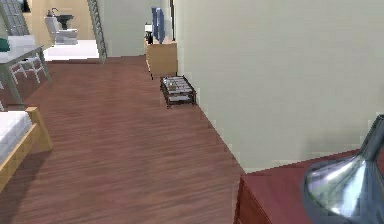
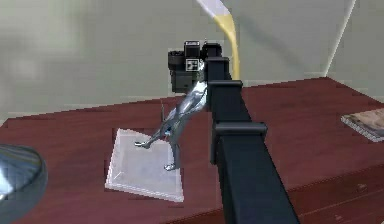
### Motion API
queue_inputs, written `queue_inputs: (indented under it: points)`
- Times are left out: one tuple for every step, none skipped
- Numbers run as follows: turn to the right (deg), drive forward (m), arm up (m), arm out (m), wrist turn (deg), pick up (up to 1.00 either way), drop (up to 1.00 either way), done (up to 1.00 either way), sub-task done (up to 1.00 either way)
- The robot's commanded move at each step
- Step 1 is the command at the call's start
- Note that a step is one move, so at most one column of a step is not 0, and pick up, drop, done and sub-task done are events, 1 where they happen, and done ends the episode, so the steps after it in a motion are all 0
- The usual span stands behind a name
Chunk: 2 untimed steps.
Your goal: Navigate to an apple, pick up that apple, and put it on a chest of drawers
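Note:
A dark red wooden furniture top spreads across the arm side view, and its corner sits at the forward view's bottom right. My arm reaches out over this top. The gripper shows above and to the right of the one white square. A silver figurine on a pale flat base stands right at the gripper's far end, so I cannot tell whether the gripper holds anything.
A shiny silver rounded object stands on the red top, and a book lies at its right end. A pale wall runs alongside. On the wood floor are a small crate, a wooden cabinet, a table and a bed corner.

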Motion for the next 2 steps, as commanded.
queue_inputs:
  points:
    - [0.0, 0.00, -0.12, 0.00, 0.0, 0.00, 0.00, 0.00, 0.00]
    - [0.0, 0.00, 0.00, 0.00, 0.0, 0.00, 1.00, 0.00, 0.00]
